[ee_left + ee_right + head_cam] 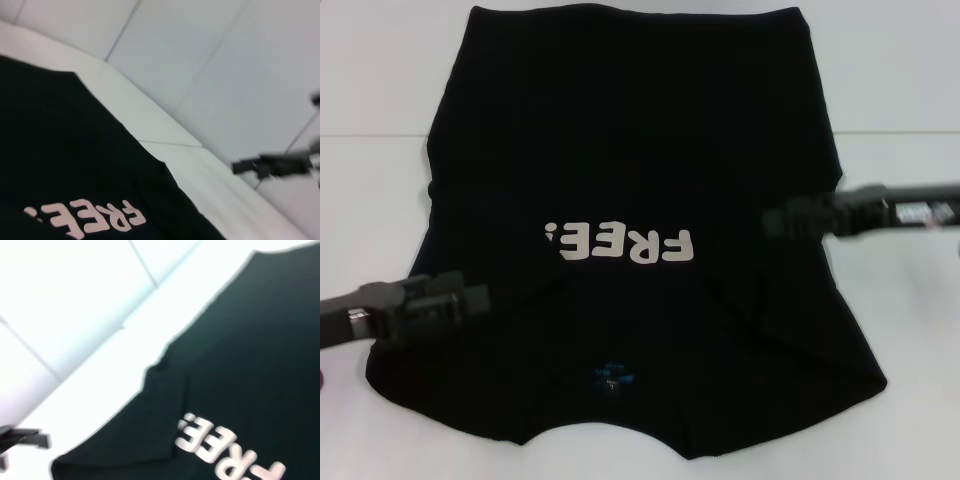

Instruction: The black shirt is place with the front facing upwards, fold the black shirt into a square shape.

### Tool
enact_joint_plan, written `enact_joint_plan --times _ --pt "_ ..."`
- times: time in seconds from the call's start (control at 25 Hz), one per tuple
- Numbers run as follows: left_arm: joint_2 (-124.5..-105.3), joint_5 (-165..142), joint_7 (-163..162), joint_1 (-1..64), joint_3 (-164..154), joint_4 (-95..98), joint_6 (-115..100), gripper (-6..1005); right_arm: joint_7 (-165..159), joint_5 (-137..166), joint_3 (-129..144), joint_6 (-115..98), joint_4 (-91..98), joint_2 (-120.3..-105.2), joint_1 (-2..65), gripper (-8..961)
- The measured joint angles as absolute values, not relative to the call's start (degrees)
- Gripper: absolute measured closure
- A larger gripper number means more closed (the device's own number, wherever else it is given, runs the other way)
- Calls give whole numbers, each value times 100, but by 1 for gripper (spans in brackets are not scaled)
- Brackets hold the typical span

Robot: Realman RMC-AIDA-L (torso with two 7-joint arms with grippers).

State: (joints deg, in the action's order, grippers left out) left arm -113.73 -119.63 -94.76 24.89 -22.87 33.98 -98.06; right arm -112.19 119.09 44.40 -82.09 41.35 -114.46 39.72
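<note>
The black shirt (620, 180) lies flat on the white table (900, 90), "FREE!" lettering (625, 243) up, sleeves apparently folded in. Left gripper (478, 300) and right gripper (772, 222) sit over its sides; finger spread unclear on both.

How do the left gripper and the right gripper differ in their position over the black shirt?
In the head view the left gripper sits lower, nearer the collar end of the black shirt, below the white lettering; the right gripper sits higher, level with that lettering. The left enters from the shirt's left edge, the right from its right edge. Both point inward.
</note>
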Motion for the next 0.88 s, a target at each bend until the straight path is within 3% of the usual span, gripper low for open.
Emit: enact_joint_plan --times 0.08,0.28,0.48,0.64,0.88 --pt "-11308 -11966 -9832 2495 -2227 3420 -9845 166 -10209 11579 4341 -8457 3947 -11444 3666 476" --pt "-11048 -12341 -11041 2492 -2188 3622 -9860 170 -8364 11270 4284 -8619 3903 -11710 3063 232" --pt "-10966 -13242 -11923 2509 -2202 4297 -9887 174 -7111 11249 4318 -8595 3744 -11975 2859 144" --pt "-10863 -14026 -12517 2645 -2175 4527 -9782 177 -6678 11243 4353 -8533 3318 -11973 2922 126" --pt "-10867 -14549 -12851 2831 -2239 4630 -9366 182 -6436 11230 4357 -8385 3149 -11979 2975 126"
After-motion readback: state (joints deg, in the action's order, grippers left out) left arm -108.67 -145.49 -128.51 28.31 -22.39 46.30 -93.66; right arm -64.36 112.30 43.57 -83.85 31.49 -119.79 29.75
